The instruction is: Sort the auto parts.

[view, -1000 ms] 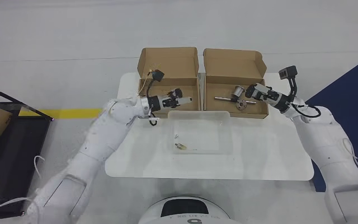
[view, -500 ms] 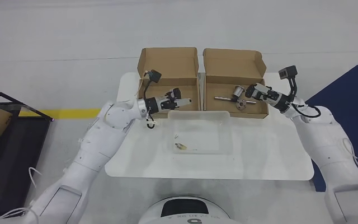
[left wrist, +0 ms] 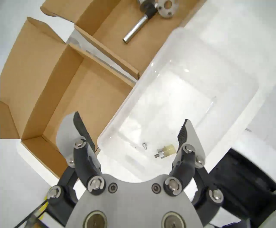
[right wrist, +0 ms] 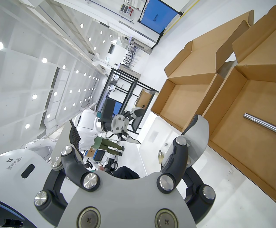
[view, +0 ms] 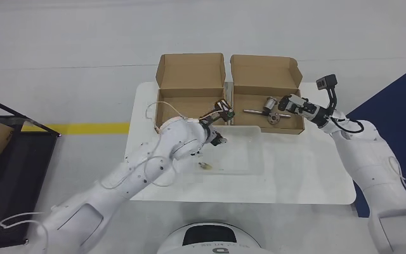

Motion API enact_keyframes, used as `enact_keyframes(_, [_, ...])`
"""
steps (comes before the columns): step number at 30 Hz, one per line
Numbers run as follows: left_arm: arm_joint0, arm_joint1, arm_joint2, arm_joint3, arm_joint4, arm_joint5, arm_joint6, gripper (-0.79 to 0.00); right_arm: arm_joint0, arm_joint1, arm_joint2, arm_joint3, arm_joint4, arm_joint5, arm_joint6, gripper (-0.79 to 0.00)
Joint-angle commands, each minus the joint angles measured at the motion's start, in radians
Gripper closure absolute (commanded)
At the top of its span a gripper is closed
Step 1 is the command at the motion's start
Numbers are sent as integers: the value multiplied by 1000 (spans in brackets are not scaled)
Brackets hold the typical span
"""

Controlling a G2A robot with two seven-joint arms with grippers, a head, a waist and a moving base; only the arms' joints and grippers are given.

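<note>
Left gripper [left wrist: 131, 117]: fingers spread wide, nothing between them; hangs over the clear tray [view: 244, 134], at the corner nearest the left box [view: 190, 71].
Right gripper [right wrist: 135, 122]: fingers spread, nothing held; sits above the right box [view: 265, 70], near the metal parts.
Clear tray: on the white table [view: 304, 181], just in front of both boxes.
Cream plug [left wrist: 165, 151]: lying on the tray floor, on the side toward the robot.
Small screw [left wrist: 144, 146]: near the plug, not touching it.
Left box: open, flap raised.
Right box: open; holds a metal rod [left wrist: 135, 30] with a round flange [left wrist: 167, 9] beside its thicker end.
</note>
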Motion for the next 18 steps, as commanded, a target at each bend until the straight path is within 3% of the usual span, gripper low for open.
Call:
enact_keyframes(1, [-11, -11, 43, 22, 47, -22, -23, -727, 0, 0, 0, 0, 0, 0, 0, -785])
enact_keyframes(8, [-52, -55, 124, 103, 47, -96, -57, -702, 0, 0, 0, 0, 0, 0, 0, -785])
enact_keyframes(18, [-91, -113, 214, 221, 38, -206, -136, -563, 0, 0, 0, 0, 0, 0, 0, -785])
